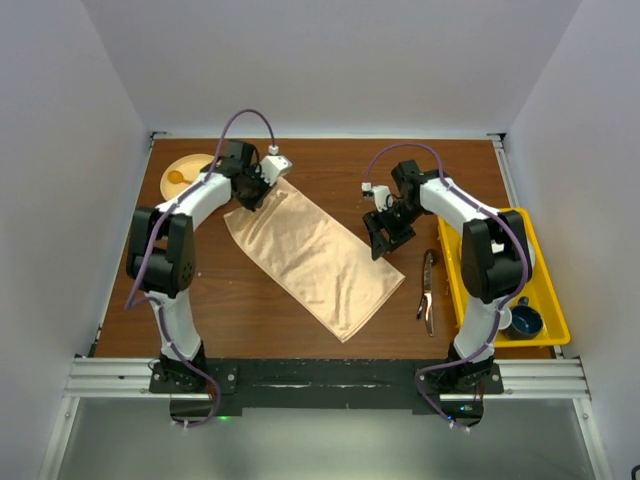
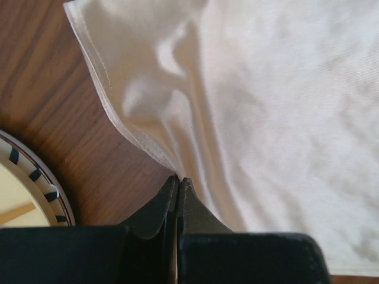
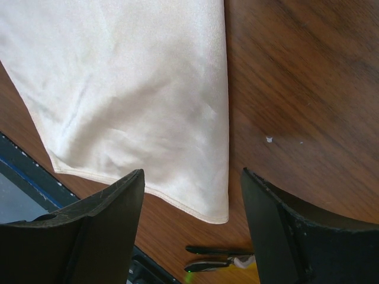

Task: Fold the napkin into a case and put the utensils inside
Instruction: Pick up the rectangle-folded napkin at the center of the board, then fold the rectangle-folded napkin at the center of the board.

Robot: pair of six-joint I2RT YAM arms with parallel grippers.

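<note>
A shiny peach-orange satin napkin [image 1: 315, 260], folded into a long band, lies slantwise on the brown wooden table [image 1: 250, 310]. Its long axis runs from the far-left quarter down toward the middle of the near edge. The left gripper [image 1: 258, 188] sits at the band's far-left end, just beside the round pale plate [image 1: 200, 158] in the far-left corner. In the left wrist view its two black fingers [image 2: 160, 207] are pressed together on the hemmed edge of the cloth, which puckers into a small ridge right at the tips, so it appears to have a pinch of that end. The right gripper [image 1: 385, 238] hangs over bare wood just off the band's right long side, close to its near-right end. Its fingers [image 3: 100, 231] are spread wide and hold nothing, and the right wrist view shows the near-right corner of the cloth below and between them. The slim dark metal utensils [image 1: 428, 292] lie close together toward the right edge, just beside the yellow plastic tray [image 1: 548, 290]. They point roughly from far to near and are well apart from the left arm. The next fold likely hinges on the pinched end being carried along the long axis toward the near corner. The right arm is the nearer one to that corner and to the cutlery.
</note>
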